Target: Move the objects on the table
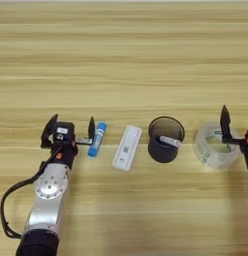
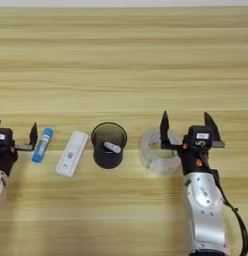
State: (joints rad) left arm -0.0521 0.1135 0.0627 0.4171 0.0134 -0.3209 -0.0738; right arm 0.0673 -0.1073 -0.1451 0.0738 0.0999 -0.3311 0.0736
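A small blue tube [image 1: 97,139] with a white label lies on the table [image 1: 124,60], just right of my left gripper [image 1: 70,127], which is open, its right finger close beside the tube. A flat white stick-like device [image 1: 127,147] lies right of the tube. A black mesh cup [image 1: 166,139] stands upright with a small white-tipped item inside. The clear tape roll [image 2: 157,151] lies flat right of the cup. My right gripper [image 2: 188,124] is open, its left finger over the roll's right side.
Both forearms reach in from the near edge, the left [image 1: 48,195] and the right [image 2: 203,200], each with a black cable alongside. The objects lie in one row across the middle of the table.
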